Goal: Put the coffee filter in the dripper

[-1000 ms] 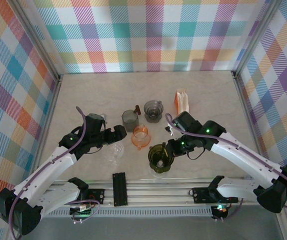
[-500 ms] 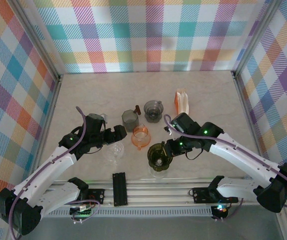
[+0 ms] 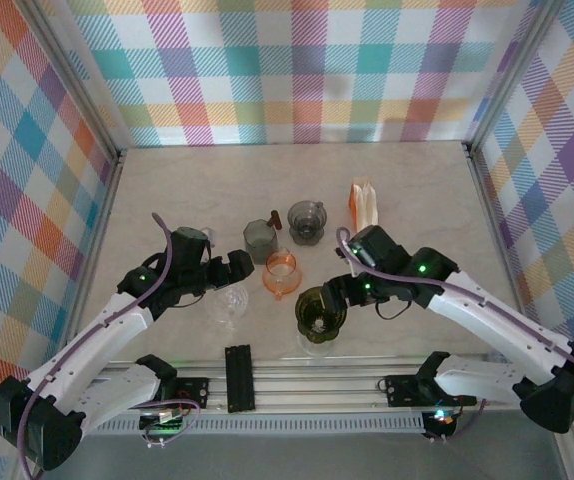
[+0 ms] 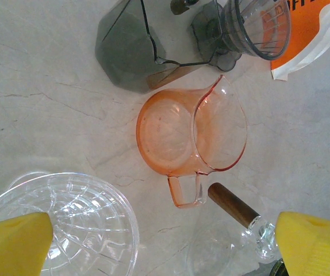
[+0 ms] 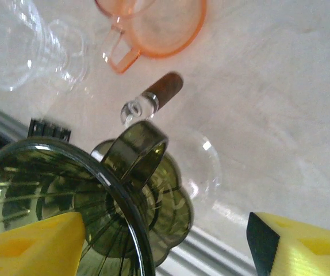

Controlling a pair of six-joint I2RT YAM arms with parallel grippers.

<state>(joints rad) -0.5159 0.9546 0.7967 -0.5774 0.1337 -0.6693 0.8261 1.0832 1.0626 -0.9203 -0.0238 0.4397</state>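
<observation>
The pale marbled counter carries an olive-green ribbed glass dripper at lower centre, directly under the right pincer. Its yellow fingers are spread wide and grip nothing. The likely slip is a finger catching the dripper's rim and tipping it over. The orange-and-white packet of coffee filters stands upper right of centre, well apart from that pincer. The left pincer is also wide and empty.
</observation>
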